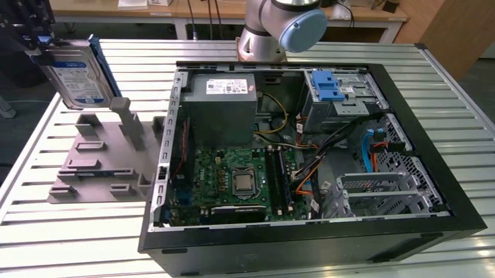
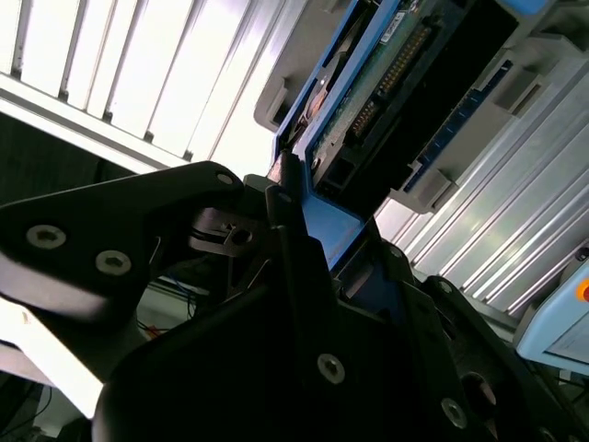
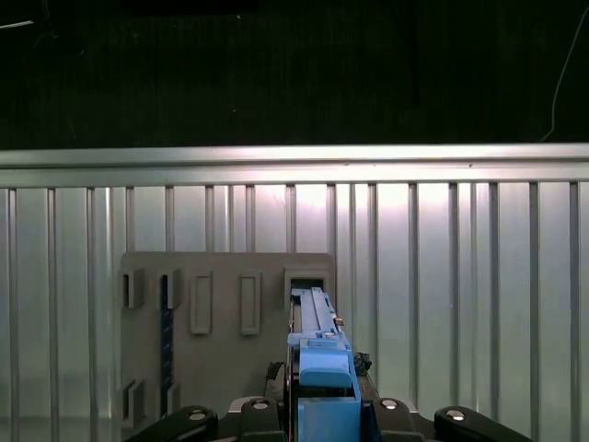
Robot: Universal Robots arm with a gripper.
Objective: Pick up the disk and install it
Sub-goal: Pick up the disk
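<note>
Blue-framed, the disk (image 1: pixel 77 72) hangs edge-down from the gripper (image 1: pixel 40 47), whose jaws are clenched on its upper end. It sits above the grey holder (image 1: pixel 101 168) at the exterior view's left, well apart from the case (image 1: pixel 309 249). The hold looks narrow, so the disk might tilt or slip. A tilted disk could clip a holder post (image 1: pixel 124 113), the case wall, or the cables (image 1: pixel 332 136).

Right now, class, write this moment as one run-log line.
stage: disk in grasp | tool: shut on disk | disk position: above grey holder, outside open computer case | install: not yet done
</note>
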